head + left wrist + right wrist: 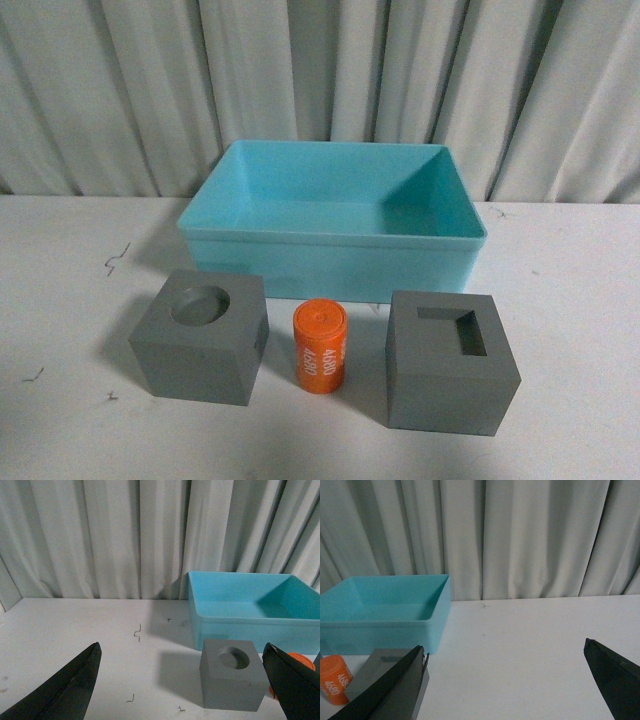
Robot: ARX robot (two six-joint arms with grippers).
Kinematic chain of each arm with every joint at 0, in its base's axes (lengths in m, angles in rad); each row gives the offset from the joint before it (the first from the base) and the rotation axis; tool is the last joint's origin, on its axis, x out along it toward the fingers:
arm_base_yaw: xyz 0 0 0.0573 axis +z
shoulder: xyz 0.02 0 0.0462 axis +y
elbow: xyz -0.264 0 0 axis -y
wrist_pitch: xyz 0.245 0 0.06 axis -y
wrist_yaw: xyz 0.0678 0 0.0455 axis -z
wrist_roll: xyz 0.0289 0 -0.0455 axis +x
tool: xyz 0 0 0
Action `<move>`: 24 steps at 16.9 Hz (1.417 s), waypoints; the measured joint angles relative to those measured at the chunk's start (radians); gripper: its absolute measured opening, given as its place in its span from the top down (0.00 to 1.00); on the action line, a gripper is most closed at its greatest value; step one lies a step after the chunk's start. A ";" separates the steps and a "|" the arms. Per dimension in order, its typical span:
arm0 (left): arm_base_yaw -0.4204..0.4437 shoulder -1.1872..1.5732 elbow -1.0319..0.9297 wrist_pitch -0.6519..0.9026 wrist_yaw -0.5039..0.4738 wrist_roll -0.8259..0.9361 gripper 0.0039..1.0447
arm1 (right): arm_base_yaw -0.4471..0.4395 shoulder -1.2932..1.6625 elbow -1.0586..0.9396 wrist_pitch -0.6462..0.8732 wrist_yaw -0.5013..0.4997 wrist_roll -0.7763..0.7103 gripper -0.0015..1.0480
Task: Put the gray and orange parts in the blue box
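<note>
Blue box (330, 262), a light turquoise rectangular bin with a rimmed edge, sat on a white table (70, 430) with its long side facing the robot. It was at the far middle of the table, close to a pale pleated curtain (120, 90) that filled the background.

Three parts stood in a row just near of the box, apart from it and from each other. On the left was a matte gray cube with a round recess (200, 350) in its top. On the right was a gray cube with a rectangular recess (450, 375) of much the same size. Between them an orange cylinder (320, 350) stood upright, smaller than either cube, with white digits running up its side.

A few small dark marks (117, 258) showed on the table to the left of the box and the cubes.

Left gripper (181, 649) hung high over the table on the left, its black fingers (70, 690) spread wide and gripping nothing; the cube with the round recess showed ahead of it. Right gripper (504, 646) hung high on the right, its jaws likewise wide apart and gripping nothing, with the box, the orange cylinder and a gray cube to its left.
</note>
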 joint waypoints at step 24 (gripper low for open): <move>0.000 0.000 0.000 0.000 0.000 0.000 0.06 | 0.000 0.000 0.000 0.000 0.000 0.000 0.06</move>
